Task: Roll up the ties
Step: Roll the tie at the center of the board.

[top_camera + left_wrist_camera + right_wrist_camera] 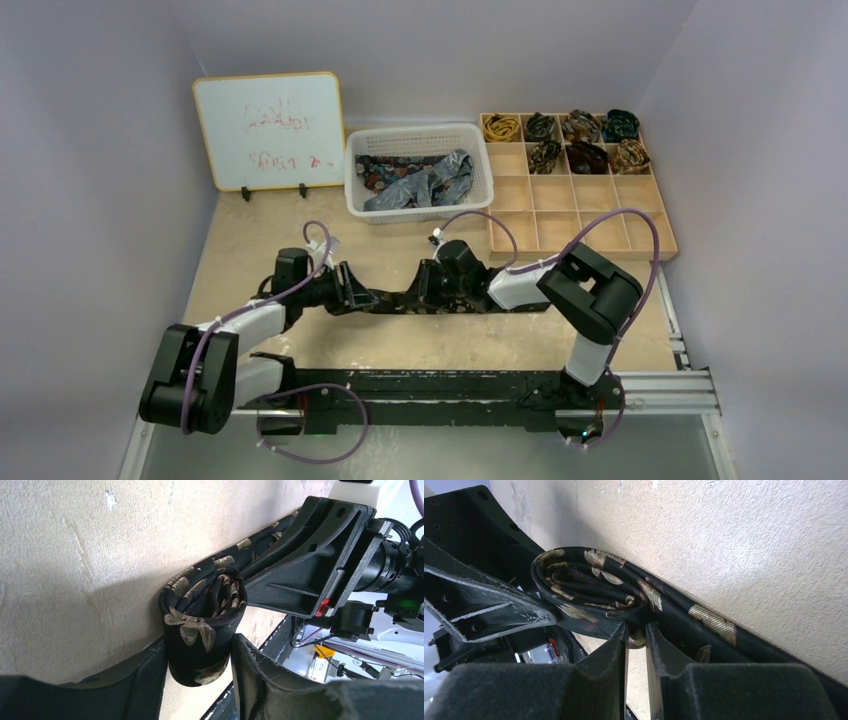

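Middle of the bench: the left gripper clasps the coiled end of the tie, and the right gripper pinches its flat strip just beside. A slack squeeze could let the coil unwind.

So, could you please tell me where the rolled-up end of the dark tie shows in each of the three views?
Top external: the rolled coil lies mid-table, between the left gripper and the right gripper.
Left wrist: centre of frame, between the left gripper's fingers.
Right wrist: left of centre, just above the right gripper's fingertips.
Shared landmark: the beige table top behind it in every view.
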Controlling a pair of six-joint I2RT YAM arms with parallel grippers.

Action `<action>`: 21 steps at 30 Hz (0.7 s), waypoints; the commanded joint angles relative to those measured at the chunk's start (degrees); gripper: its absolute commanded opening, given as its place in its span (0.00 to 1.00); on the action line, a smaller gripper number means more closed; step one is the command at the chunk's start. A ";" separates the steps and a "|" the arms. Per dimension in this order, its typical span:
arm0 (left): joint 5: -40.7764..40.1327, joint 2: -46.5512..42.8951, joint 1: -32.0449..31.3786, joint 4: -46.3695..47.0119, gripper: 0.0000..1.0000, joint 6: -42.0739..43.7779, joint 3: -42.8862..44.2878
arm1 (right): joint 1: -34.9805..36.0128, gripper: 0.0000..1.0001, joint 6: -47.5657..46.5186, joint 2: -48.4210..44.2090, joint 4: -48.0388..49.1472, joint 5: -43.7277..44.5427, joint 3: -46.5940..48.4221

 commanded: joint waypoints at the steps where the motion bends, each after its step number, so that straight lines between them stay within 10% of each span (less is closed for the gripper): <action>1: 1.28 0.78 0.38 2.71 0.43 1.46 0.61 | -0.17 0.19 0.21 1.74 -1.42 -0.52 1.18; 21: -3.12 -1.39 0.38 -1.44 0.33 -0.15 1.93 | -0.19 0.22 0.20 -3.72 -2.68 1.28 1.11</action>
